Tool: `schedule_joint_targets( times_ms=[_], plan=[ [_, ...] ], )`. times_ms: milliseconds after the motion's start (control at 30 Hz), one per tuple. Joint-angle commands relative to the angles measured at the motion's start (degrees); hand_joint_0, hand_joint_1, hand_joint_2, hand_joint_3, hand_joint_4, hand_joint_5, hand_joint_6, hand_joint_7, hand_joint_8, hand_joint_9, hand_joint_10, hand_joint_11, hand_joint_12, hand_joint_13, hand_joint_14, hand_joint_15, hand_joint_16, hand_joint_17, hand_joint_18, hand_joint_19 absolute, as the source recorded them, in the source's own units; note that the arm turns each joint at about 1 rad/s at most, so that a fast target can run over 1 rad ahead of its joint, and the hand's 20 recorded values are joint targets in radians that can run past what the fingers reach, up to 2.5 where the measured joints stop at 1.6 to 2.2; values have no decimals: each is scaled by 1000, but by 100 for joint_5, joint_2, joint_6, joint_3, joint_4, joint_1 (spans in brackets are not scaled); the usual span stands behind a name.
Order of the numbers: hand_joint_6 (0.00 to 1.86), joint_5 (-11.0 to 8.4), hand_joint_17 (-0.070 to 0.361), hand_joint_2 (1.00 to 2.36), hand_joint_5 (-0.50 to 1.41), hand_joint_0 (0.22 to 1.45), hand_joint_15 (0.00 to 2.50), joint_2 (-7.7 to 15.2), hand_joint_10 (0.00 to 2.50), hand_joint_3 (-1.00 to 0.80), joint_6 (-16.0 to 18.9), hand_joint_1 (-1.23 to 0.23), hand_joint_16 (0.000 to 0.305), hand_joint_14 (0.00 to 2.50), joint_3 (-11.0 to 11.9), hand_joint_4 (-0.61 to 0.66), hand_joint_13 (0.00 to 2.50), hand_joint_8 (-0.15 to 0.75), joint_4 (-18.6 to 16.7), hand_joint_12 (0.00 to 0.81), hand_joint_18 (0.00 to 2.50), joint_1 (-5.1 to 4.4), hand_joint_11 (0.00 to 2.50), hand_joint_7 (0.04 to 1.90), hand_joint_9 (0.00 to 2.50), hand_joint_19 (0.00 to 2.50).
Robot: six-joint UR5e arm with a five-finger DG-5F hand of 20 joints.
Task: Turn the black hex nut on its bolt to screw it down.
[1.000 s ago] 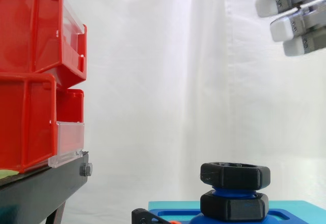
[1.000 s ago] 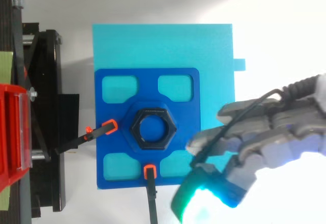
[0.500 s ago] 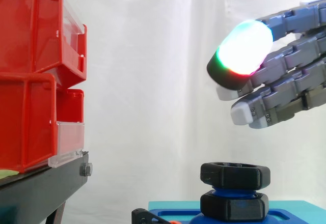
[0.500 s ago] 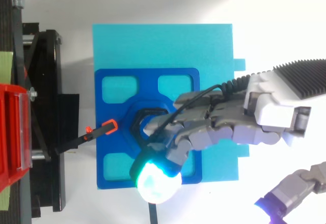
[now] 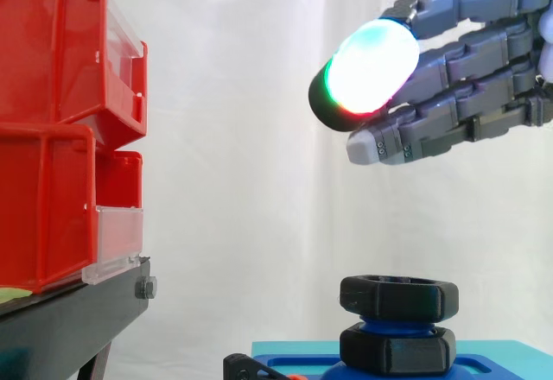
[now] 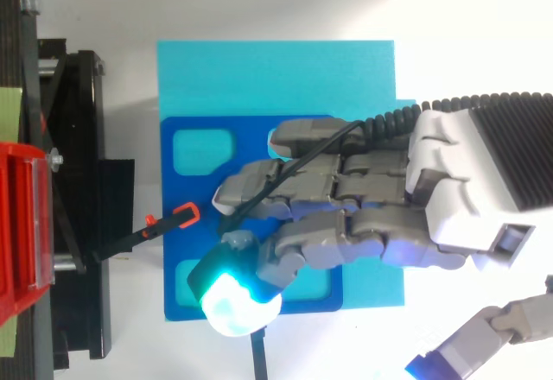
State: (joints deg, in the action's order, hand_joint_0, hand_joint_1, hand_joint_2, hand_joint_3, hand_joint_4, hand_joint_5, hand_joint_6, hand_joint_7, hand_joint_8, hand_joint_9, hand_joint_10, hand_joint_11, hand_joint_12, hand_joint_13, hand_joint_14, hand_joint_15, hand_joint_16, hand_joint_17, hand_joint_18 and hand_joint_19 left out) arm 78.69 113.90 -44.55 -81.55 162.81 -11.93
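hand: the hand [image 5: 471, 95] hangs high at the right of the side view, fingers nearly straight and loosely spread, pointing left and holding nothing; a glowing fingertip [image 5: 363, 73] is foremost.
nut: the black hex nut [image 5: 398, 298] sits level on the blue bolt [image 5: 390, 323], above a second black hex piece [image 5: 397, 349], with a short run of thread bare between them.
key relation: the nut lies straight below the fingers, well apart; from above the hand [image 6: 371, 212] covers its spot on the blue plate [image 6: 203, 129].
axis: the bolt stands upright, so a straight descent looks right.
room: open air all round the nut; the red bins [image 5: 60, 129] are well apart to the left, and the cyan block [image 6: 276, 73] lies under the plate.
need: the fingers must curl onto the nut's flats before any turn.
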Motion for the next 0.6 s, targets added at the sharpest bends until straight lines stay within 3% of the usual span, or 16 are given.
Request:
schedule_joint_targets(
  times_ms=[0,100,133,267,567],
  plan=[
    [501,-3,104,1000,-210,512,0,53,0,-500,-194,-416,46,1,7,148,309,253,-47,345,163,-11,0,698,240,93],
    [502,23,104,1000,-210,512,0,290,0,-500,-186,-416,46,0,209,145,311,253,23,346,163,15,0,699,239,102],
    [501,94,104,1000,-210,513,0,457,0,-500,-194,-416,46,1,385,147,311,254,84,345,162,33,0,701,242,100],
    [501,164,102,1000,-208,524,0,475,0,-500,-265,-432,46,1,508,142,324,252,163,346,187,33,0,702,252,119],
    [501,146,104,1000,-204,525,10,484,0,-500,-1100,-438,46,0,596,143,351,258,155,343,239,59,0,709,279,140]
  ],
)
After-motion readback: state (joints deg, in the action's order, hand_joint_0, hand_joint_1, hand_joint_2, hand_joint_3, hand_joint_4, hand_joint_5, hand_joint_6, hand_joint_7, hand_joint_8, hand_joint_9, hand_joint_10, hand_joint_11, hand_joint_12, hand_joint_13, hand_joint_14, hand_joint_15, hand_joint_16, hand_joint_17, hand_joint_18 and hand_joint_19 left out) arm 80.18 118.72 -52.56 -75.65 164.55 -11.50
